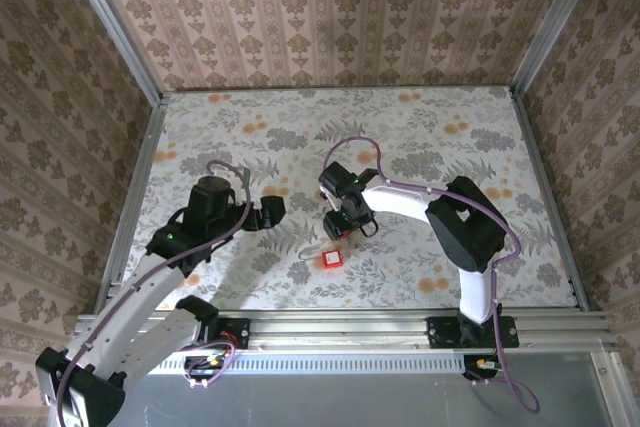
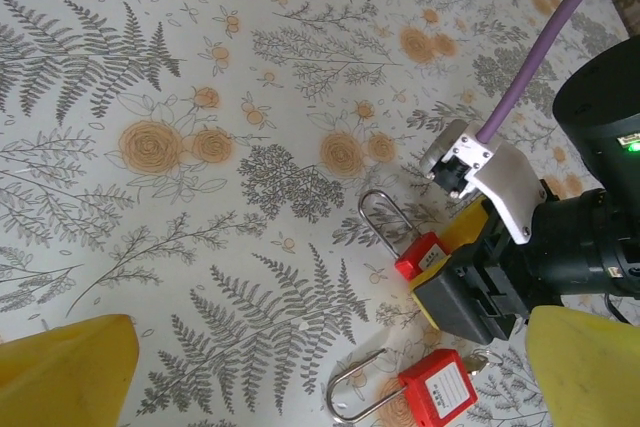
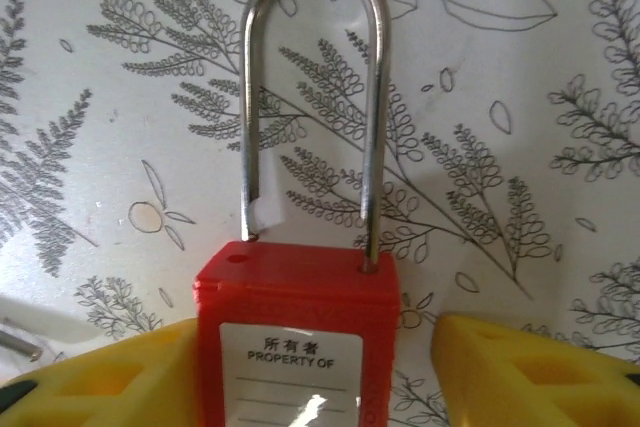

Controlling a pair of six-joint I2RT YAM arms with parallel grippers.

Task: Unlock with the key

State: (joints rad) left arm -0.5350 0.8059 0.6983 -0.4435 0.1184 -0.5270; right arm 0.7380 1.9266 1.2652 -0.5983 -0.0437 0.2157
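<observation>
Two red padlocks lie on the flowered table. The far padlock (image 3: 298, 347) lies flat between the yellow fingers (image 3: 120, 377) of my right gripper (image 3: 318, 332). The left finger touches its side; a gap stays at the right finger. Its steel shackle (image 3: 312, 7) has one leg out of the body. The near padlock (image 2: 438, 392) lies free, with the small key (image 2: 479, 360) at its base end. My left gripper (image 2: 325, 347) hovers open over bare table to the left of both padlocks, holding nothing.
The right arm's black wrist and purple cable (image 2: 540, 57) reach in from the right of the left wrist view. In the top view the near padlock (image 1: 332, 259) lies just in front of the right gripper (image 1: 340, 230). Patterned walls enclose the table (image 1: 420, 147).
</observation>
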